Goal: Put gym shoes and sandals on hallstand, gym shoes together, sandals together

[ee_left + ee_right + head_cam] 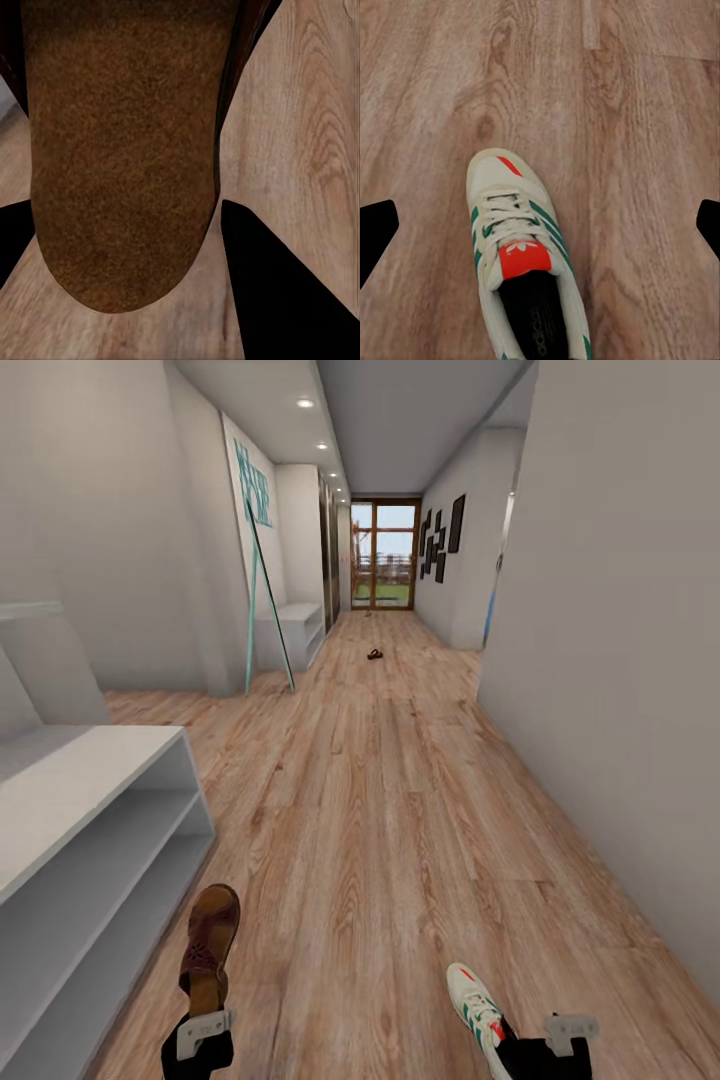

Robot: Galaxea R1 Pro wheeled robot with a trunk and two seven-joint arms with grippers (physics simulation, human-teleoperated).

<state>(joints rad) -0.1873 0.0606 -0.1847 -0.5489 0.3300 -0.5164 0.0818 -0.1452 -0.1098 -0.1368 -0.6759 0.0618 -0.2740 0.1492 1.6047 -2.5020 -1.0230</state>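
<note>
My left gripper (203, 1028) is shut on a dark brown sandal (210, 945), held above the corridor floor (380, 810) beside the hallstand (90, 830). Up close, the sandal (120, 150) sits between the dark fingers (292, 292). My right gripper (525, 1050) hangs open over a white gym shoe (475, 1005) with green stripes, which lies on the planks. That shoe (521, 255) lies well beyond the widely spread fingertips (375, 232), untouched. The second sandal (375, 654) lies far down the corridor. A tiny object (368, 613) near the glass door is too small to identify.
The hallstand's two open compartments face the corridor at my left. A tall teal coat stand and a second low white unit (300, 625) stand further along the left wall. A white wall (610, 710) closes the right side.
</note>
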